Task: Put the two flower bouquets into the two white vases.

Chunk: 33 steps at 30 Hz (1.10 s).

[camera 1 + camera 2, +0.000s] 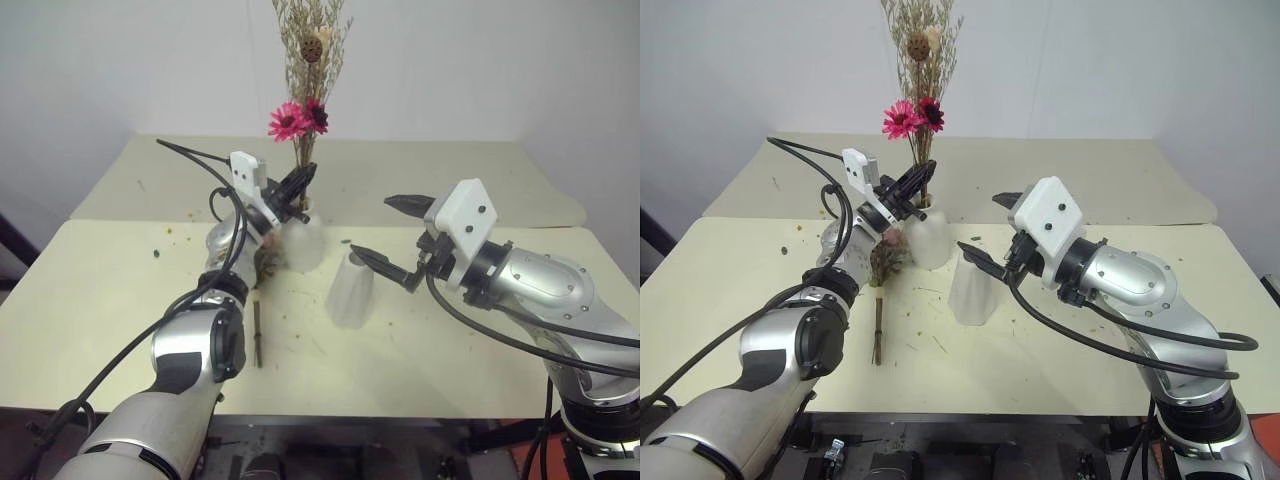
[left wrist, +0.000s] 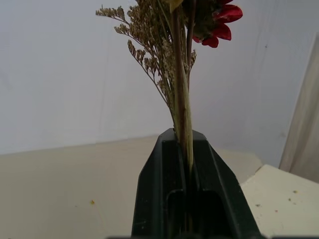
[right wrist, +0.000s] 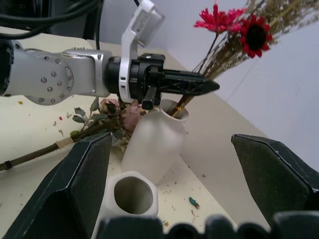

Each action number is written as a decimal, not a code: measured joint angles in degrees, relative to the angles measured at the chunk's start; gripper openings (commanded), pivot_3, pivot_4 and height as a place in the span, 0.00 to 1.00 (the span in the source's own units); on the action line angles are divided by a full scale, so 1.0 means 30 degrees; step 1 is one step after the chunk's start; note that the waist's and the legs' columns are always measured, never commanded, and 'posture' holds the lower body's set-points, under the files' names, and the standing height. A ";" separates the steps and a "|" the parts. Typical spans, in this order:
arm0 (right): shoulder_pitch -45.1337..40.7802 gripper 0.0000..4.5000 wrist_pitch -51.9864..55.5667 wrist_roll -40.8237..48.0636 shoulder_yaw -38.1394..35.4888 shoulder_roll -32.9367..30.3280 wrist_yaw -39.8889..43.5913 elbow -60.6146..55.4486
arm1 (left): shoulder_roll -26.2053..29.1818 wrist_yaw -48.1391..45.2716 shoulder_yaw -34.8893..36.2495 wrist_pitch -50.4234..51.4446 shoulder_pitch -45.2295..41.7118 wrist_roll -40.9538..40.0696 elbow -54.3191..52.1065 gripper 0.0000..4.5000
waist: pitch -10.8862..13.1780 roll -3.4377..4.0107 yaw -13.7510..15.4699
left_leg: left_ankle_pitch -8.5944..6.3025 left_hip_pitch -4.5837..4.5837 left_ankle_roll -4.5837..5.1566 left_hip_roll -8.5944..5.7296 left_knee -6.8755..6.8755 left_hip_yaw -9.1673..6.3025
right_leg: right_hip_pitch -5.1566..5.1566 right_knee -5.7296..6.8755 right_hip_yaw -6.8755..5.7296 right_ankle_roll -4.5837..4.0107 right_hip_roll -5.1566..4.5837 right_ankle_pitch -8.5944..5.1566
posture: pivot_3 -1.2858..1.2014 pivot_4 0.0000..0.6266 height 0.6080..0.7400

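Note:
The thin bunch of tan dried sprigs (image 1: 312,60) with two magenta-red daisies (image 1: 296,120) stands upright, its stems entering the mouth of the rounded white vase (image 1: 306,245). My left gripper (image 1: 298,186) is shut on those stems just above the vase neck; the left wrist view shows the fingers (image 2: 159,189) clamped on them. The pale pink rose bouquet (image 1: 886,256) lies flat on the table behind my left arm, next to that vase. The cone vase (image 1: 350,290) stands upright just to the right. My right gripper (image 1: 388,232) hovers open above and right of the cone vase, holding nothing.
Two cream tables (image 1: 100,300) are pushed together, with a seam running behind the vases and the far table (image 1: 450,165) against a white wall. Small plant crumbs (image 1: 930,335) litter the near table around the vases.

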 measured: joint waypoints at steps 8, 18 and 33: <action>0.0001 1.00 -0.0621 -0.0347 0.0001 0.0086 0.0364 0.0707 | 0.0179 -0.1033 0.0054 -0.0210 0.0225 -0.0183 -0.0351 0.32 | 0.0000 0.0001 0.0008 | 0.0000 -0.0002 0.0000 -0.0001 0.0000 0.0000 | 0.0000 -0.0002 -0.0001 -0.0004 -0.0001 0.0002 | 0.52 0.24 1.00; 0.0137 1.00 -0.0946 -0.0622 0.0002 0.0342 0.0614 0.1075 | 0.0176 -0.2601 0.0119 -0.0238 0.1092 -0.0441 -0.1434 0.98 | 0.0000 0.0001 -0.0019 | 0.0000 0.0002 0.0001 0.0001 0.0000 0.0000 | 0.0000 0.0002 0.0000 -0.0005 0.0000 0.0003 | 0.52 0.24 1.00; 0.0560 1.00 -0.1032 -0.0683 -0.0022 0.0710 0.0711 0.1084 | 0.2328 -0.3894 -0.0083 0.5453 0.8282 -0.4245 -1.3672 0.98 | 0.0001 0.0004 -0.0015 | 0.0000 0.0014 0.0001 0.0014 0.0002 -0.0008 | 0.0004 0.0021 0.0004 -0.0011 0.0000 0.0005 | 0.52 0.24 1.00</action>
